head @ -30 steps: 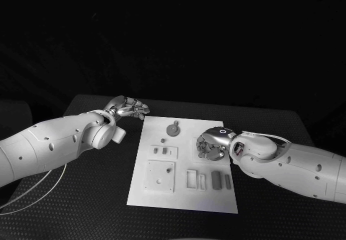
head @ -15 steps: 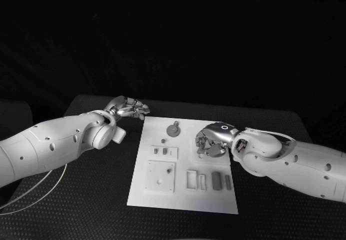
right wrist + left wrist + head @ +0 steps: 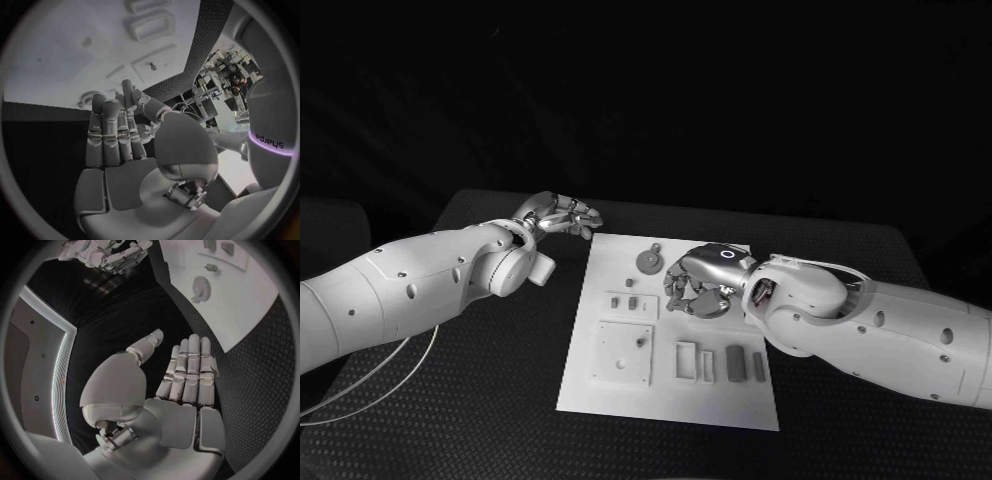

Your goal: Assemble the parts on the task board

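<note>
One counter carries one white task board. Two arms reach in over it, with two hands: one left hand and one right hand.

On the board, counted by kind:
- one round toothed disc, towards the counter's far edge;
- two small upright parts, side by side;
- one square block with one peg standing in it;
- two open rectangular frames;
- two dark oblong parts, side by side, towards the counter's near edge.

One thin cable loops at the counter's left edge.
</note>
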